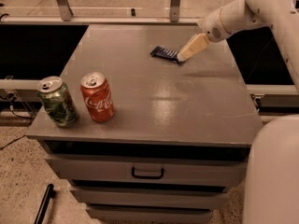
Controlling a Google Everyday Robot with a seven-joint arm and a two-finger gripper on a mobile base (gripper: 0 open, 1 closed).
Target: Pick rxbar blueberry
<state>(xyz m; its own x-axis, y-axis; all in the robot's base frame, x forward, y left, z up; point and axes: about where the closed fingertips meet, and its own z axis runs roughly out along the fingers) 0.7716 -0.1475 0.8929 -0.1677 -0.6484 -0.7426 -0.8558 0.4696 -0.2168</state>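
One gray cabinet (196, 111) carries everything. The white arm (243, 13) reaches in from two o'clock. Two cans stand near eight o'clock, the green can (57, 101) left of the red can (97, 98). The gripper (182, 57), open or closed I cannot tell, sits at the right end of the dark blue bar (164, 53), which lies flat toward twelve o'clock.

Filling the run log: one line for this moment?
snack bar: flat, far side of cabinet top | hand: at bar's right end | grasp: none

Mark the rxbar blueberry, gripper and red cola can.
rxbar blueberry (163, 53), camera view, wrapper middle.
gripper (181, 57), camera view, tip at the bar's right end.
red cola can (97, 99), camera view, label.
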